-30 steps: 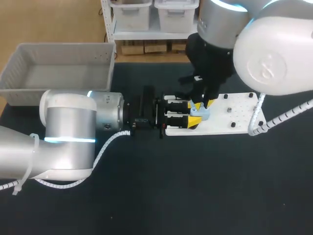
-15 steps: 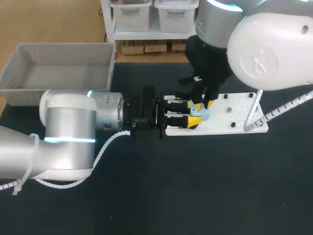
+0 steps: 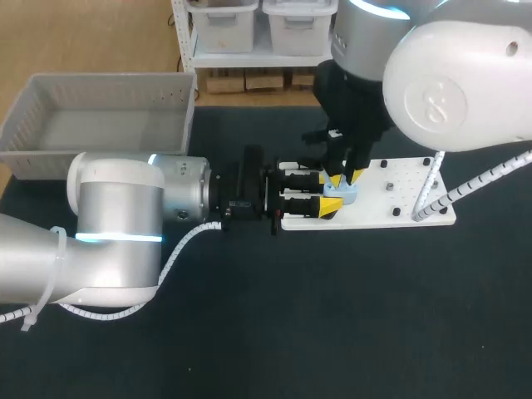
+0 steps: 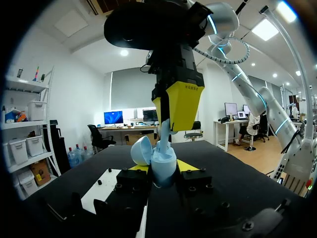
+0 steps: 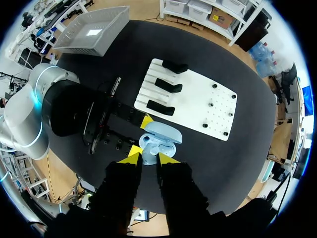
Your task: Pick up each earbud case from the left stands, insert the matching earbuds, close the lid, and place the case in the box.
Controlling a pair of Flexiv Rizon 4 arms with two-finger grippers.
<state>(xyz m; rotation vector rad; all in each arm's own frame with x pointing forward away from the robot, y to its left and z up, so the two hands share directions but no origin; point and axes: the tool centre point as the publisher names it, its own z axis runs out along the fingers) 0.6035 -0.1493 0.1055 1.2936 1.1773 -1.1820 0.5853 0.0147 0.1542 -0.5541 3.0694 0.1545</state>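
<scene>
Left claw (image 3: 324,194): closed on the pale blue earbud case (image 4: 162,159), one yellow tip touching each side. The case sits upright in that grip over the near end of the white board (image 3: 407,195). Its lid (image 4: 141,150) is tipped open.

Right claw (image 5: 147,157): comes down from above, directly over the case. Its tips are nearly together, pinching a slim pale blue earbud (image 4: 163,131) whose lower end reaches into the open case.

Writing: a short line of dark print on the right claw's yellow fingertip (image 4: 182,101), too small to make out.

Three black stands (image 5: 168,87) lie in a row on the board. The grey box (image 3: 100,125) sits at the far left corner of the dark surface (image 3: 332,316), well apart from the case.
</scene>
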